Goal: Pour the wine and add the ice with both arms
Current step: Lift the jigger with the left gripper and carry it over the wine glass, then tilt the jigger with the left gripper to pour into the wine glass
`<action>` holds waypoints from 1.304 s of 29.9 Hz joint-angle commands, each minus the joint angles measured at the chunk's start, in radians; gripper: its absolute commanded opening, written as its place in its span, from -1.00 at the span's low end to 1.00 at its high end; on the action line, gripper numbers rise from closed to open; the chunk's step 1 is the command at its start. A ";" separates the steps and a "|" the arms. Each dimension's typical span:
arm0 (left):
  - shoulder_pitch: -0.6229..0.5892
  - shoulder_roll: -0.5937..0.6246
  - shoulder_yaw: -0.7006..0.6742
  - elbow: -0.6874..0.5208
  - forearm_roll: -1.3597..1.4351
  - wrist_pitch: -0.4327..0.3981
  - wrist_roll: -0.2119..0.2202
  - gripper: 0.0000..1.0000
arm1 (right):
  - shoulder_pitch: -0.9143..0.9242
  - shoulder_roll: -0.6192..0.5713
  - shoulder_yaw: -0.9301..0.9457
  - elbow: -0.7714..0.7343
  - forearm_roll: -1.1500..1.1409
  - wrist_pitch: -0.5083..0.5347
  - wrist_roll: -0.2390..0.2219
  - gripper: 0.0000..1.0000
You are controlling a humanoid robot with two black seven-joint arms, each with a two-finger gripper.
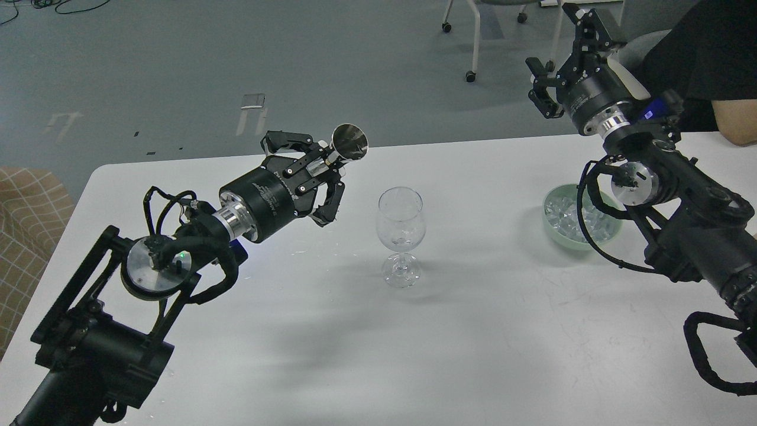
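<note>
Upholstery in a tan check pattern (pixel 26 236) shows at the far left edge, beside the white tabletop (pixel 473 355) that fills most of the view. The left black jointed arm (pixel 177 260) rises from the lower left corner, with silver ring joints and looped black cables, and ends in the left pincer (pixel 316 168), whose fingers are pinched on the stem of a small shiny metal cone-shaped cup (pixel 349 142). The cup is held above the tabletop, tipped on its side with its open mouth facing the camera, up and to the left of the glass and apart from it. Near the middle of the tabletop stands an upright clear stemmed wine glass (pixel 401 234); whether any wine lies in its bowl cannot be told, and no cubes can be made out in it. Further right, a pale green round bowl (pixel 553 228) sits on the tabletop, holding a heap of small clear glassy ice cubes (pixel 565 213), partly hidden behind the cable of the other arm. The right black jointed arm (pixel 680 201) comes in from the lower right edge and reaches up above the bowl, and its right pincer (pixel 559 59) is raised high over the far edge of the tabletop, fingers spread apart with nothing between them. Behind it, at the top right, a person's dark shorts (pixel 704 47) and bare leg show, and white chair legs on castors (pixel 473 41) stand on the grey floor (pixel 177 71).
</note>
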 commanded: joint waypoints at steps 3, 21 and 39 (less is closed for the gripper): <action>-0.036 -0.001 0.033 0.004 0.050 0.024 0.001 -1.00 | 0.000 0.001 0.001 0.000 0.000 -0.001 0.000 1.00; -0.083 -0.032 0.102 0.018 0.140 0.054 0.003 -1.00 | 0.000 0.001 0.004 0.000 0.000 -0.001 0.002 1.00; -0.098 -0.032 0.136 0.022 0.255 0.051 0.000 -1.00 | 0.000 0.004 0.004 0.002 0.000 -0.001 0.002 1.00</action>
